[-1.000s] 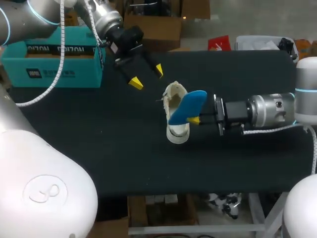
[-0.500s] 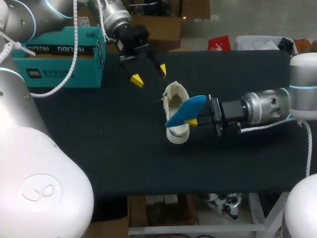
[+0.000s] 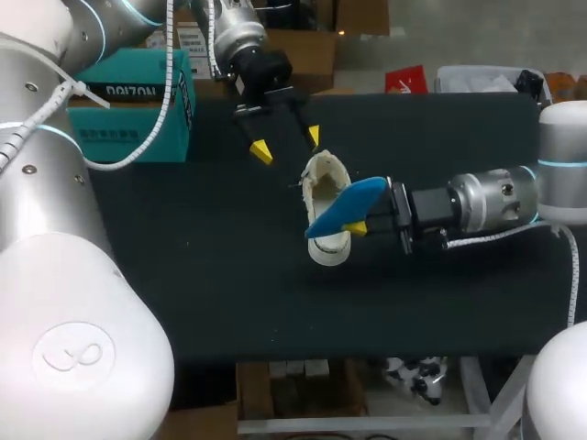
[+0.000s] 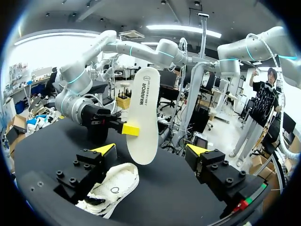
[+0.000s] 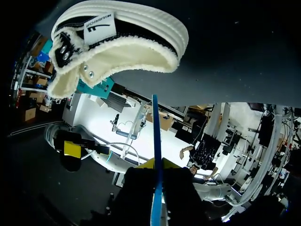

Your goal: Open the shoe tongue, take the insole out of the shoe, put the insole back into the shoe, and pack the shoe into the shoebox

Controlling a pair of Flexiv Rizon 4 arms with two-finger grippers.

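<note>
A cream canvas shoe [image 3: 323, 188] lies on the black table, also seen below my left gripper [image 4: 113, 188] and ahead of my right one [image 5: 117, 42]. My right gripper [image 3: 358, 223] is shut on the insole [image 3: 347, 204], blue on top and white underneath [image 4: 141, 113], holding it tilted over the shoe's opening. In the right wrist view the insole [image 5: 156, 155] shows edge-on between the fingers of that gripper [image 5: 157, 167]. My left gripper [image 3: 287, 143] hangs open just behind the shoe's far end, holding nothing; the insole's lower end stands ahead of its fingertips [image 4: 104, 149].
A teal shoebox [image 3: 128, 105] sits at the table's back left corner, beside my left arm. Bare black tabletop [image 3: 202, 275] extends in front of and left of the shoe.
My left gripper has moved right and closer to the shoe's far end, still open. My right gripper has shifted slightly left with the insole, which now tilts more steeply over the shoe.
</note>
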